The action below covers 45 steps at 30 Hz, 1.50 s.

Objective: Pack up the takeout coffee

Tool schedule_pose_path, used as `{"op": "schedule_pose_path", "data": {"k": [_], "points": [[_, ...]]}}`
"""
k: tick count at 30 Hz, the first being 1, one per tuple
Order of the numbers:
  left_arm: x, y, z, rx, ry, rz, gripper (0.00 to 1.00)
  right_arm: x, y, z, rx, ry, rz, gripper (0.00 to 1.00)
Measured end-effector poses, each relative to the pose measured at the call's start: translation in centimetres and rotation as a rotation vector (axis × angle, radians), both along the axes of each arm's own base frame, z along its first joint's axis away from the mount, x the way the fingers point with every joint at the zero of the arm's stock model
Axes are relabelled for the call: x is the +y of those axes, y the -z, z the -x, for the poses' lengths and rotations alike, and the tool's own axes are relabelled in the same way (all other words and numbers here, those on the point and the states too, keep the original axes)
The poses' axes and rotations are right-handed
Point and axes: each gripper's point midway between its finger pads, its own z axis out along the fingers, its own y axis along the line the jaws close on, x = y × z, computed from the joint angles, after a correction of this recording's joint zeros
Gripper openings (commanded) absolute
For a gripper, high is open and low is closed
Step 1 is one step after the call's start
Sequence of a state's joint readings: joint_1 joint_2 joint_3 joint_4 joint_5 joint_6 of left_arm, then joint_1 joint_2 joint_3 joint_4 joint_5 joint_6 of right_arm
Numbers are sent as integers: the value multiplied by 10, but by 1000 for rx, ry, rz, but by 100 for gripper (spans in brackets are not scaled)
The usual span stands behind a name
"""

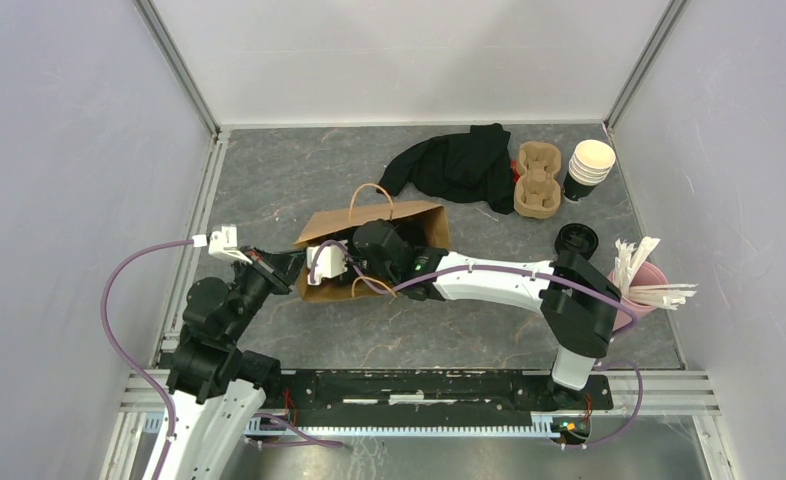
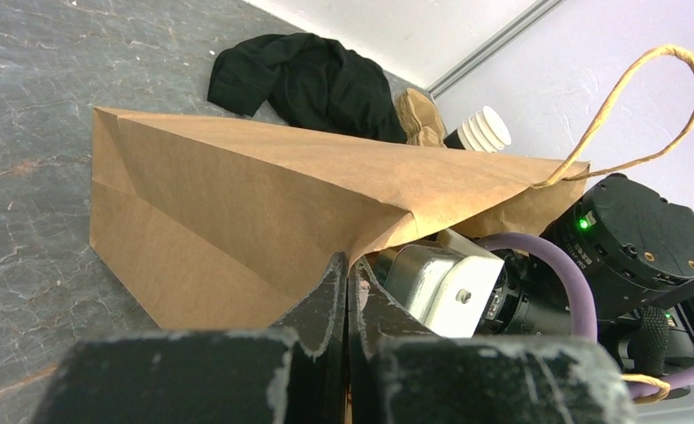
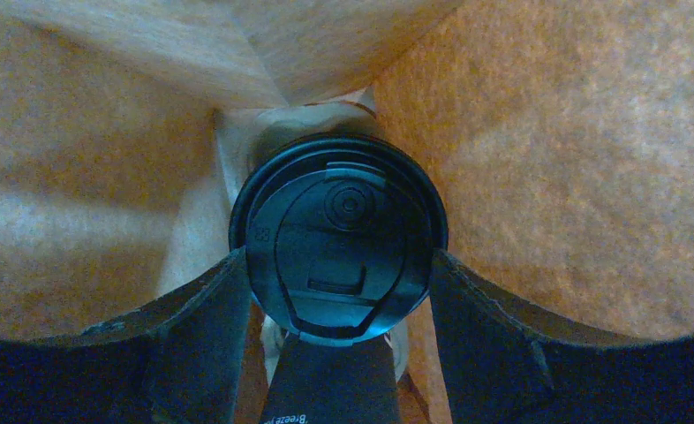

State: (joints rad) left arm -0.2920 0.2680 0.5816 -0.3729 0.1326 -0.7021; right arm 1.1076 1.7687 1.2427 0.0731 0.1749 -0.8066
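Observation:
A brown paper bag (image 1: pixel 409 215) (image 2: pixel 237 194) stands upright on the grey table, mouth up. My left gripper (image 1: pixel 291 268) (image 2: pixel 347 265) is shut on the rim of the bag's mouth. My right arm reaches into the bag, so its fingers are hidden in the top view. Inside, the takeout coffee (image 3: pixel 339 230) shows its black sip lid to the camera. My right gripper (image 3: pixel 336 265) is closed on it, a fingertip against each side of the lid rim. A black printed cup wall (image 3: pixel 330 389) shows below the lid. Black cup (image 1: pixel 576 240) lids lie on the table at the right.
At the back lie a black cloth (image 1: pixel 454 165) (image 2: pixel 308 79) and a brown pulp cup carrier (image 1: pixel 536 180). Beside them is a stack of lidless cups (image 1: pixel 589 165) (image 2: pixel 485 131). A pink holder of white sticks (image 1: pixel 644 285) stands at the right edge. Metal rails border the table.

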Motion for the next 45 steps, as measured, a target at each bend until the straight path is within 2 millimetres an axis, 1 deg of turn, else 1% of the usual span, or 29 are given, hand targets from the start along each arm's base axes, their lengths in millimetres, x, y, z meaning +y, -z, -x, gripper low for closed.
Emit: {"op": "schedule_pose_path", "data": {"k": [3, 8, 11, 13, 15, 16, 17, 25, 28, 35, 42, 45], "points": [[1, 1, 1, 9, -4, -3, 2, 0, 0, 0, 3, 0, -1, 65], [8, 1, 0, 22, -47, -10, 2, 0, 0, 1, 18, 5, 1, 72], [11, 0, -2, 25, -66, -12, 2, -3, 5, 3, 35, 4, 16, 79], [13, 0, -3, 30, -78, -15, 2, -4, 9, 5, 48, 4, 29, 81], [13, 0, -4, 33, -79, -16, 2, -5, 11, 6, 55, 5, 34, 88], [13, 0, -4, 35, -79, -16, 2, -5, 11, 7, 58, 4, 35, 95], [13, 0, -4, 36, -79, -17, 2, -5, 12, 7, 60, 4, 35, 98], [12, 0, -6, 36, -79, -16, 2, -5, 8, 11, 75, 2, 32, 98], [12, 0, -7, 38, -81, -12, 2, -5, 1, 15, 84, -5, 23, 98], [14, -2, -12, 64, -108, 10, 2, -1, -22, 37, 114, -34, -17, 98], [13, -4, -16, 84, -115, 18, 2, -6, -30, 46, 168, -9, -37, 98], [15, -5, -15, 87, -121, 17, 2, -10, -39, 49, 203, 11, -49, 97]]}}
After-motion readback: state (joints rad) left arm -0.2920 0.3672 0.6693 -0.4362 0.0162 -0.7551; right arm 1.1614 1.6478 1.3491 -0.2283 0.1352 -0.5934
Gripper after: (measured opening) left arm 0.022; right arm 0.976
